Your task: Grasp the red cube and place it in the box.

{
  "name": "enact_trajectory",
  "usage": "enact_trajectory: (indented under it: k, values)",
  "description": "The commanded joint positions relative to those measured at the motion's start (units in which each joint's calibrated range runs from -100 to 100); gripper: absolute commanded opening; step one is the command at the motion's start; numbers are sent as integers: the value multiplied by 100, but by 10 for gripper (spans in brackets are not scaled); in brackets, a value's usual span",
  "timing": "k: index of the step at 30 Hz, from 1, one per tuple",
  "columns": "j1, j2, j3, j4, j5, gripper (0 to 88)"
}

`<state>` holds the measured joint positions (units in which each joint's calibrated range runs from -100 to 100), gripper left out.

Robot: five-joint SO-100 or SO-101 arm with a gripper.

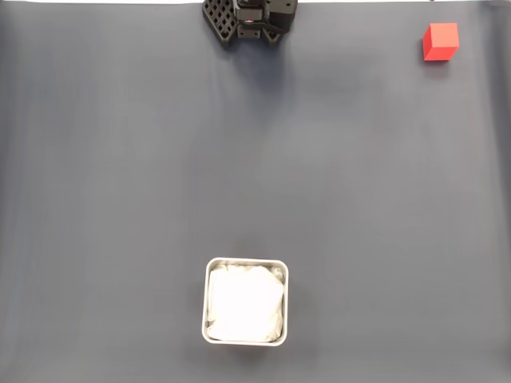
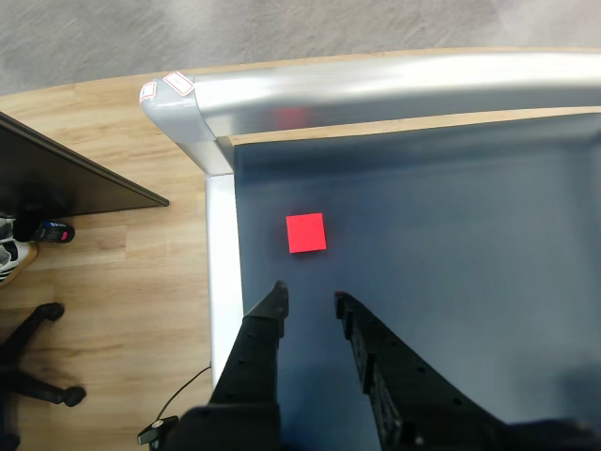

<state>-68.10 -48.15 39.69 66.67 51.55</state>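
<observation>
- Wooden flooring (image 2: pixel 103 244) fills the left of the wrist view, with a dark desk edge (image 2: pixel 66 174) and the foot of a wheeled chair (image 2: pixel 33 362) on it; next comes the pale metal frame (image 2: pixel 218 272) that borders my table (image 2: pixel 451 244), which carries a dark grey mat.
- Just right of that frame, my end effector (image 2: pixel 311 297) reaches up from the bottom of the wrist view, its two black fingers parted by a modest gap with nothing between them.
- Directly ahead of that gap, slightly toward the left finger, sits the red cube (image 2: pixel 306 232), apart from the fingertips and near the table's corner. I judge the coming move turns on this: the cube lies straight in front, its faces roughly square to my fingers, so a forward reach should suffice.
- Going left to right in the fixed view, the box (image 1: pixel 209 303) stands at lower centre, its white wrinkly lining bare; my black arm (image 1: pixel 249 20) sits at the top edge, and the red cube (image 1: pixel 440 41) rests far right, well apart from the box.
- That fixed view gives me the whole route from cube to box; the wrist view alone shows how my fingers line up with the cube, and a faint red reflection on the frame beyond it.
</observation>
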Motion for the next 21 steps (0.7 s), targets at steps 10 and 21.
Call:
enact_trajectory:
  k: [10, 21]
  values:
    - [-22, 231, 118, -626, 264, 154]
    - [6, 353, 410, -1142, 274, 214]
